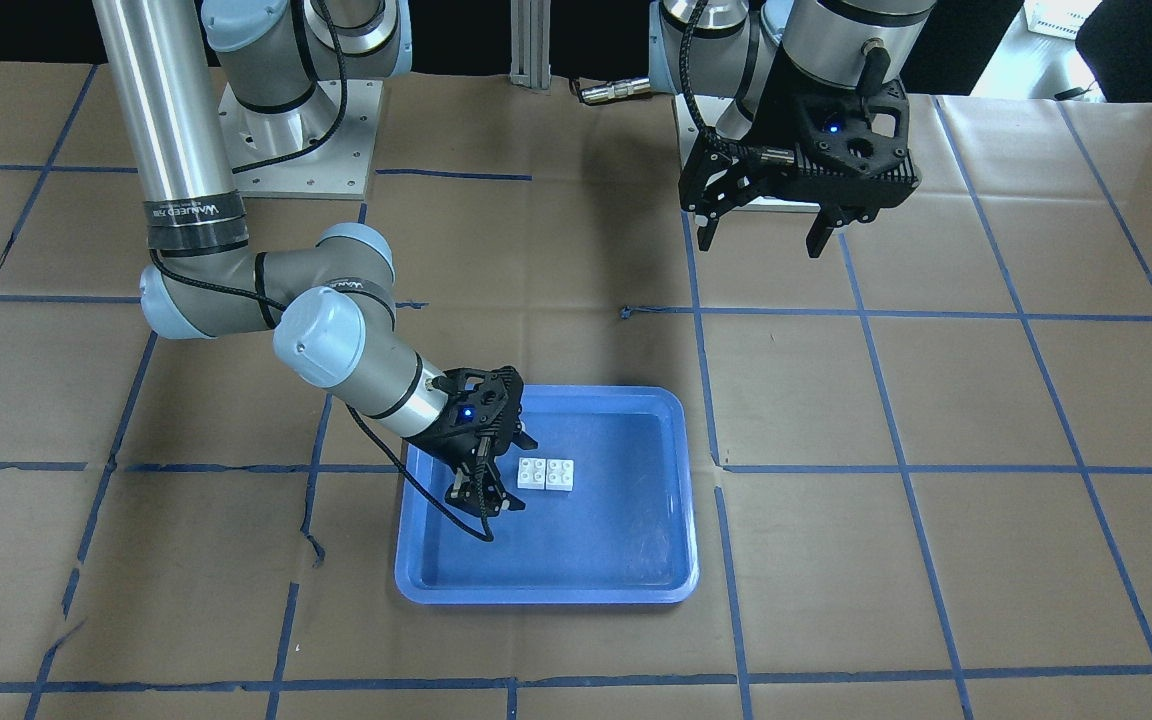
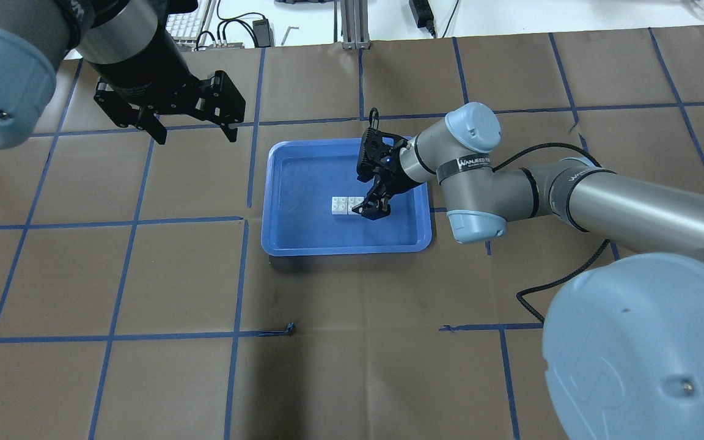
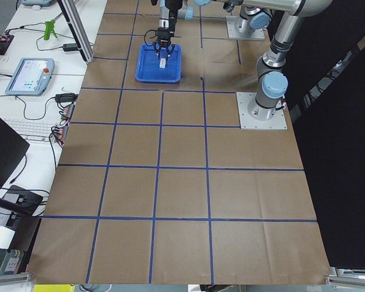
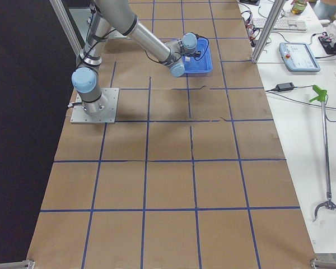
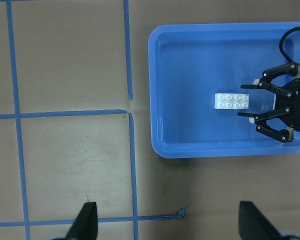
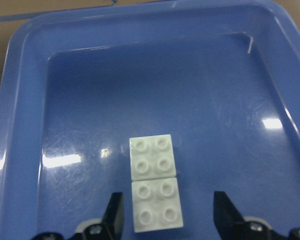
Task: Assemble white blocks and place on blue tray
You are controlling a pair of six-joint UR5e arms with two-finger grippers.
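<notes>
Mid-floor, well off the blue tray's [image 1: 684, 500] rim, the white blocks [image 1: 546, 473] lie touching; right gripper [image 1: 516, 473] straddles one, fingers released; left gripper [image 1: 762, 243], spread, hovers well apart.

The right arm is being held bent at the elbow with the wrist angled downward, and the right gripper [image 1: 514, 472] is being held low, its fingers [image 6: 115, 216] spread wide apart. The left arm is being held high, with the left gripper [image 1: 762, 243] being pointed downward, its fingers [image 2: 230, 129] likewise parted
</notes>
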